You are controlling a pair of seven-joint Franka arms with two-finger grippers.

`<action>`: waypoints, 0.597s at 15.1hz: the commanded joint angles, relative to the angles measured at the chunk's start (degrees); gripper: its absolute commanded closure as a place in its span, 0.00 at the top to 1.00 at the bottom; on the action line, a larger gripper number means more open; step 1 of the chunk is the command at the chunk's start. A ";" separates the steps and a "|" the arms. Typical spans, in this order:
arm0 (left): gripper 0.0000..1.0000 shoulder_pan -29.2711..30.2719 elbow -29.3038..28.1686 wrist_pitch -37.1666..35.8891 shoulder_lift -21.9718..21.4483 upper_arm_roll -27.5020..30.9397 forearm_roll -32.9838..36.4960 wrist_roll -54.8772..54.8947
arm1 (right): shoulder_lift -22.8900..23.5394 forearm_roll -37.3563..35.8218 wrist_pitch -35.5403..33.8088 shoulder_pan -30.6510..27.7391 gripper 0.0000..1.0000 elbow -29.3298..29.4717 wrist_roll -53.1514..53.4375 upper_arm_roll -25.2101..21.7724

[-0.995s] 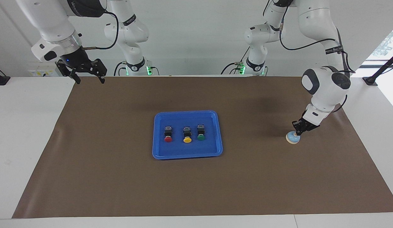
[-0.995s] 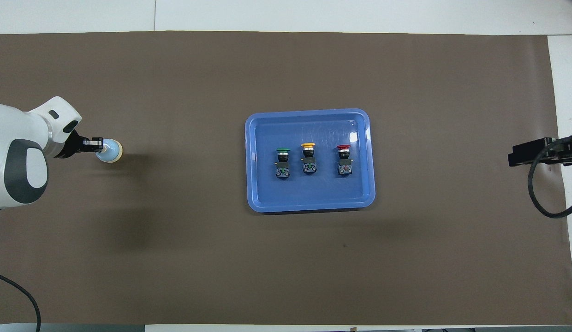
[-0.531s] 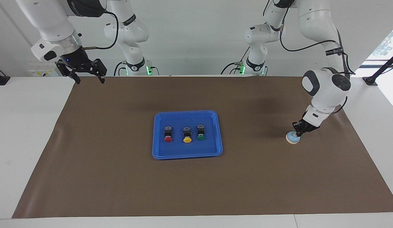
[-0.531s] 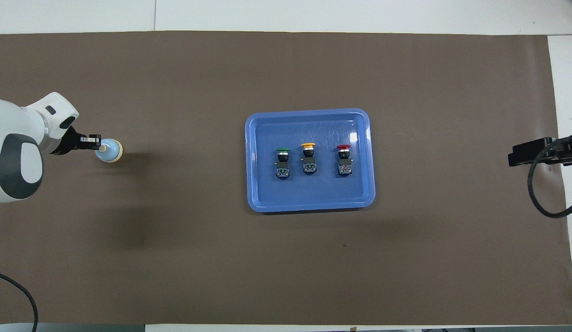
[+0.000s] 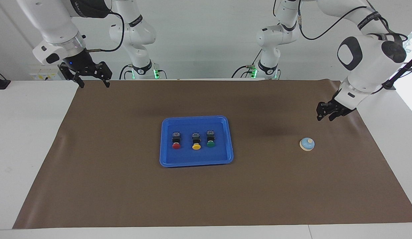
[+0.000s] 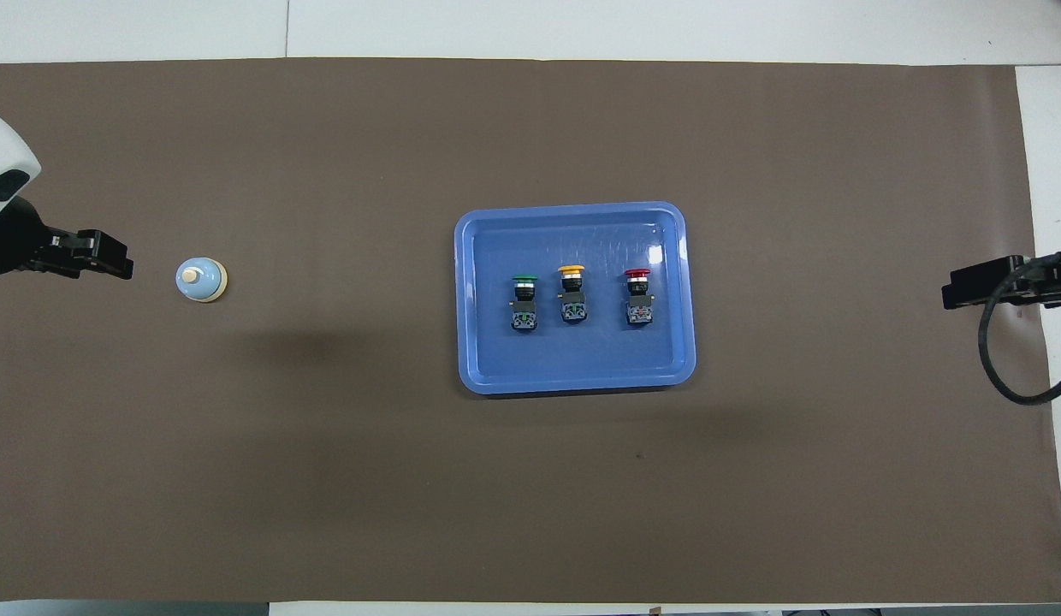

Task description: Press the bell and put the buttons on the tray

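The light-blue bell (image 5: 307,144) (image 6: 201,280) stands alone on the brown mat toward the left arm's end of the table. My left gripper (image 5: 325,118) (image 6: 124,267) hangs open and empty over the mat beside the bell, clear of it. The blue tray (image 5: 196,162) (image 6: 573,383) lies mid-table. In it stand the red button (image 5: 176,145) (image 6: 637,274), the yellow button (image 5: 196,146) (image 6: 571,271) and the green button (image 5: 210,144) (image 6: 524,279) in a row. My right gripper (image 5: 93,84) (image 6: 948,295) waits open over the mat's edge at the right arm's end.
The brown mat (image 5: 126,186) covers most of the white table. A black cable (image 6: 1001,359) loops from the right arm over the mat's edge.
My left gripper has lifted off the bell's knob, drawn back toward the table's end and opened. The bell, tray, buttons and right arm have stayed put.
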 commanded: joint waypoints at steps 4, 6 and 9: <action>1.00 -1.73 -1.01 -5.70 -6.12 0.57 1.43 -0.58 | -0.53 -0.52 -0.94 -0.63 1.00 -0.04 0.55 0.57; 1.00 -3.65 -0.83 -8.26 -6.21 1.01 1.43 -1.54 | -0.53 -0.52 -0.85 -0.64 1.00 -0.04 0.55 0.57; 1.00 -8.39 -1.27 -9.84 -7.96 4.07 1.43 -4.53 | -0.53 -0.52 -0.85 -0.63 1.00 -0.04 0.55 0.57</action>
